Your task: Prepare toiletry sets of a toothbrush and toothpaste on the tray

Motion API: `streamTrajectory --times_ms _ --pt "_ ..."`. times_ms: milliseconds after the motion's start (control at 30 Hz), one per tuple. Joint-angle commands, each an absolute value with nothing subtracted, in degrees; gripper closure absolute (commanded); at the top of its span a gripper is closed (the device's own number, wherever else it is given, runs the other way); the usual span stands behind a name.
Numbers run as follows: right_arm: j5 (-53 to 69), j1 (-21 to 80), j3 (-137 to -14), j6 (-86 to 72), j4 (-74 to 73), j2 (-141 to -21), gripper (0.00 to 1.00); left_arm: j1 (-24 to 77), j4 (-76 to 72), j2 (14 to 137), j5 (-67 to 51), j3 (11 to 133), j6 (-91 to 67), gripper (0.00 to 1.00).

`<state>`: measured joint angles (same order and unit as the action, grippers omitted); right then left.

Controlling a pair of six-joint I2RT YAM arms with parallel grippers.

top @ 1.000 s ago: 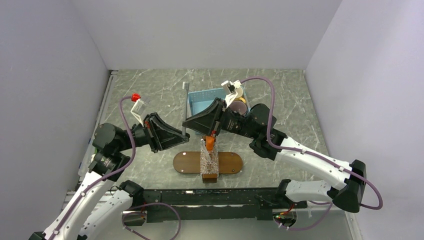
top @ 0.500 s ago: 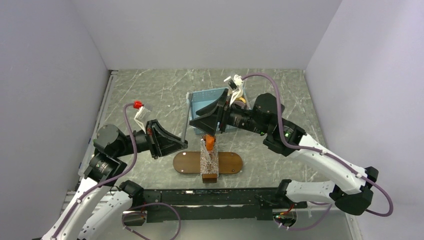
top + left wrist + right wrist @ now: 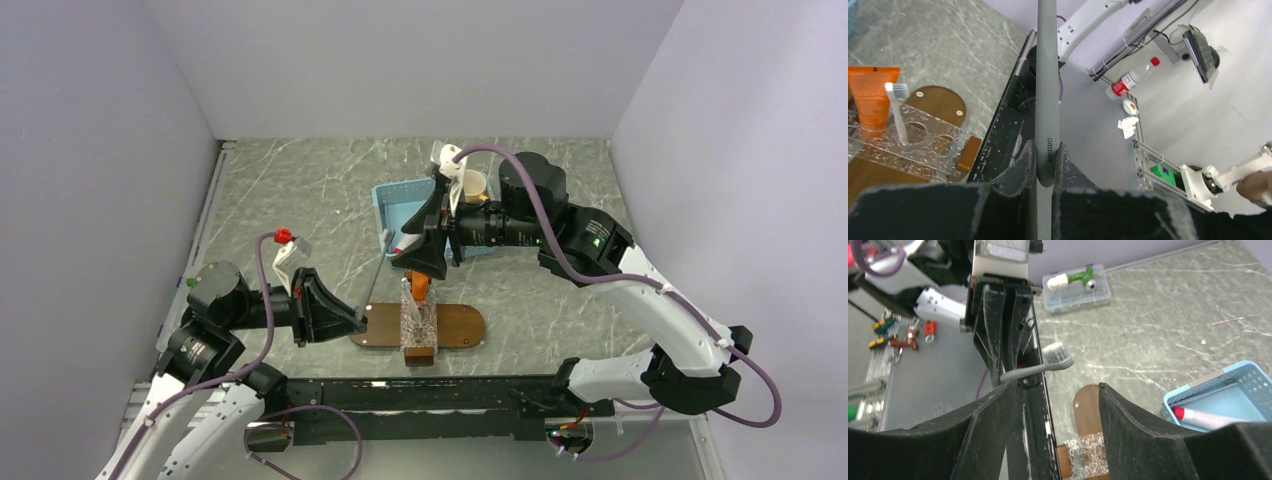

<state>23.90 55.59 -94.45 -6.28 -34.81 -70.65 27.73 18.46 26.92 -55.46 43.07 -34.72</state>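
Marble desk (image 3: 300,200): left claw (image 3: 1047,152) pinches a grey toothbrush (image 3: 1047,75); right claw (image 3: 1054,386) spread high above toothpaste (image 3: 421,287) at the tray (image 3: 465,325) middle.

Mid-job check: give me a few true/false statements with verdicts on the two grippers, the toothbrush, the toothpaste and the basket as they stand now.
1. The left gripper is shut on a grey toothbrush. True.
2. The right gripper is clamped on the toothpaste. False: it is open and holds nothing; the toothpaste stands in the clear holder.
3. The clear holder sits on the tray. True.
4. The blue basket has nothing in it. False: a red-capped tube lies inside.
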Motion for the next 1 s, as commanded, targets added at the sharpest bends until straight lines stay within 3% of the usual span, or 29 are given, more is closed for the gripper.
streamTrajectory --times_ms 0,367,967 --pt "31.15 55.11 -100.54 3.08 -46.53 -71.92 0.35 27.83 23.07 25.13 -61.61 43.06 -29.73 1.00" --pt "44.58 55.06 -104.02 6.51 -50.99 -73.91 0.36 27.82 30.75 23.78 -67.99 44.35 -24.30 1.00" --pt "53.31 55.08 -100.37 1.92 -44.21 -76.42 0.60 27.86 31.95 22.92 -70.90 43.45 -21.75 1.00"
